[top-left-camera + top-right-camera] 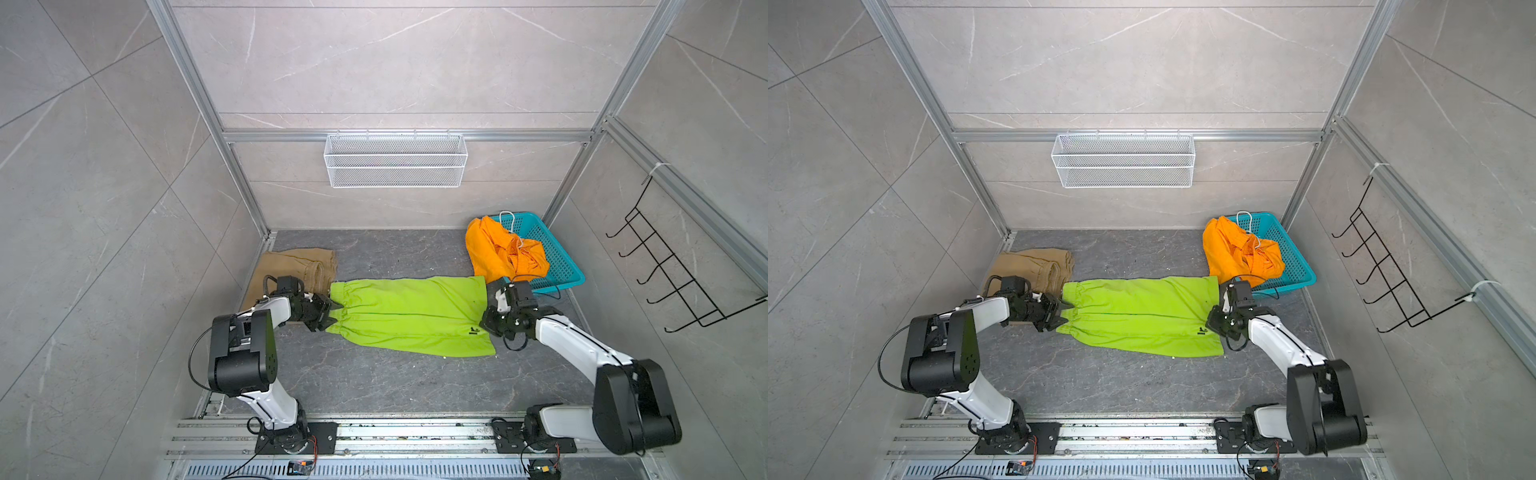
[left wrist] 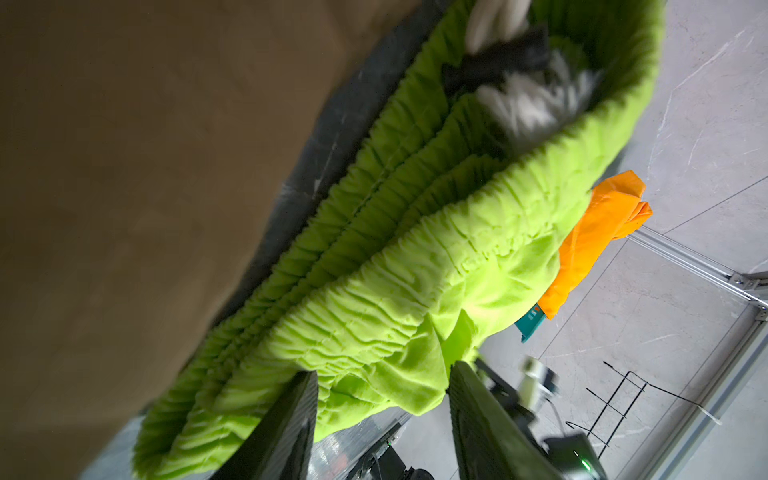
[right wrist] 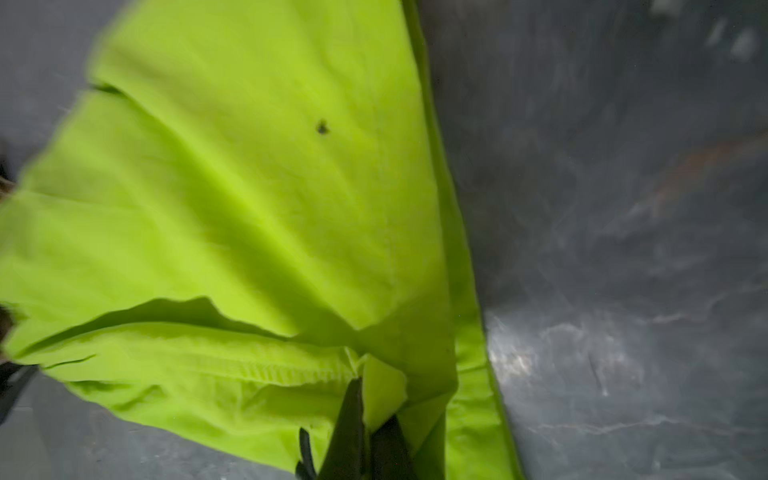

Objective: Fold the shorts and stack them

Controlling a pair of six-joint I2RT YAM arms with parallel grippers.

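Dark stone-look table (image 1: 374, 386), grey tiled walls all round, a white wire basket (image 1: 395, 160) hanging on the back wall. Far left, the tan shorts (image 1: 291, 259) lay folded in the back corner, their near edge cut off by the left arm. Next came the left gripper (image 1: 337, 314), fingers set partway apart on either side of the gathered waistband of the green shorts (image 1: 411, 311). The left wrist view showed cloth bulging between the fingers (image 2: 291, 415), but whether they pinched it, I couldn't tell. The green pair stretched flat across mid-table, waist left, legs right, with a small dark label (image 1: 473, 331) near the hem. At that hem the right gripper (image 3: 372, 401) was clamped on a fold of green cloth; from above its tips were hidden under the wrist, and the wrist view was blurred. Back right, the orange shorts (image 1: 494, 249) slumped in a heap over the edge of the teal basket (image 1: 559, 257), hiding much of it. A black hook rack (image 1: 665, 266) hung on the right wall.
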